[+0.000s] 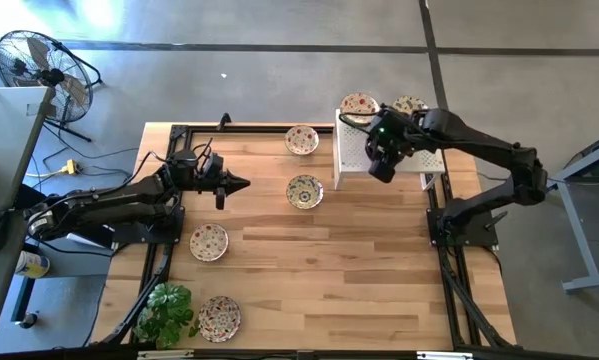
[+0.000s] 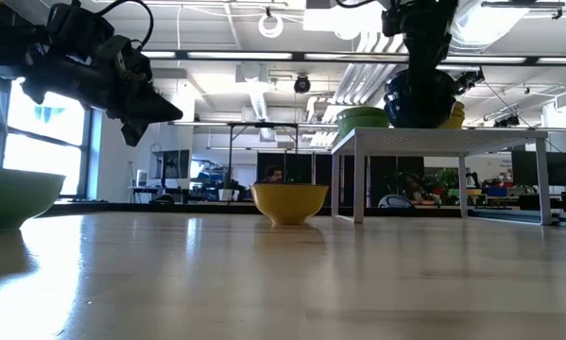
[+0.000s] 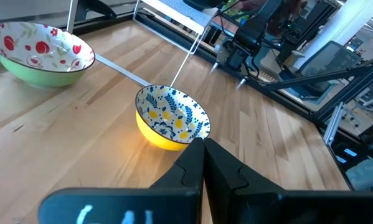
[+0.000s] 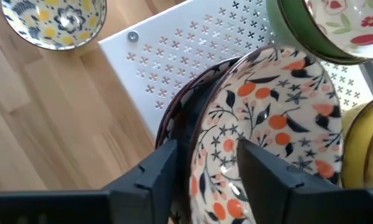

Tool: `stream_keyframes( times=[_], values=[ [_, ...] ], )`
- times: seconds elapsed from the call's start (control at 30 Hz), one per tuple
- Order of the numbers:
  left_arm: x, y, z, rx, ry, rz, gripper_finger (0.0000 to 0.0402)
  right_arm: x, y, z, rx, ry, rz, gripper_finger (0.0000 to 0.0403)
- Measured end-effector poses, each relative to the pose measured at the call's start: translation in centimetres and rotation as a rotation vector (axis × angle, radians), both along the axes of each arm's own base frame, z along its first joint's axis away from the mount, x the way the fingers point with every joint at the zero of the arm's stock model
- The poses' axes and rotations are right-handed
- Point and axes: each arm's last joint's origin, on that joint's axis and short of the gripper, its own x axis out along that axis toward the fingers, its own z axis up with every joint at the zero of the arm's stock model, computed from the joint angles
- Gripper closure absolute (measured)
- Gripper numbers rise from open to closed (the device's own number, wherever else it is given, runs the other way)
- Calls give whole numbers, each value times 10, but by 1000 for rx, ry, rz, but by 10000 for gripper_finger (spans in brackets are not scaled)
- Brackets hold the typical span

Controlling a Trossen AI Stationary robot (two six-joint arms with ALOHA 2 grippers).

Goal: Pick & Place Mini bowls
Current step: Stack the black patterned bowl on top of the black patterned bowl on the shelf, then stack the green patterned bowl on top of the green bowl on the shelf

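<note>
The right pincer is over the white metal stand with little cross-shaped holes, at the far right part of the light wooden counter. Its two dark fingers sit on either side of the rim of a small round bowl with orange fruit and dark blue leaves painted inside. One finger is outside the rim and one is inside. The fingers are a little apart, and I cannot tell if they are pressing on the bowl. This bowl is tilted over another dark bowl on the stand. Touching it is a green bowl with red fruit inside, and a yellow bowl shows just beside it.

The left pincer hangs in the air over the left middle of the counter. Its fingers are pressed together and it holds nothing.

More mini bowls lie on the counter. A yellow bowl with blue and yellow flowers inside sits in the middle, near the stand. A green bowl with red spots inside sits by the far edge. Another small patterned bowl is nearer the left side, and one more is in the near left corner, just beside a leafy green plant.
</note>
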Motion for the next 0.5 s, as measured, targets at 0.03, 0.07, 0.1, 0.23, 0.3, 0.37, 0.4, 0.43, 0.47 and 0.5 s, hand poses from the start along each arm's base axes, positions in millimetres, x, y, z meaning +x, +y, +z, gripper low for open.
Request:
stream_keyframes(
  times=[0.03, 0.07, 0.1, 0.23, 0.3, 0.37, 0.4, 0.43, 0.47, 0.5],
  values=[
    [0, 0, 0, 0, 0, 0, 401, 0, 0, 1, 4, -7, -2, 238],
    [0, 0, 0, 0, 0, 0, 401, 0, 0, 3, 3, -16, -2, 230],
    [0, 0, 0, 0, 0, 0, 401, 1, 0, 5, 2, -26, -1, 221],
    [0, 0, 0, 1, 0, 0, 401, 2, 0, 18, -8, -86, 6, 197],
    [0, 0, 0, 2, 0, -1, 401, 3, 0, 25, -17, -120, 8, 190],
    [0, 0, 0, 2, 0, -1, 401, 4, 0, 31, -16, -160, 19, 188],
    [0, 0, 0, 2, 1, -1, 401, 5, 0, 34, -19, -183, 23, 188],
    [0, 0, 0, 2, 0, -1, 401, 6, 0, 36, -22, -202, 27, 188],
    [0, 0, 0, 2, 0, -1, 401, 7, 0, 39, -24, -219, 31, 189],
    [0, 0, 0, 2, 0, -1, 401, 8, 0, 40, -31, -235, 36, 191]
  ],
)
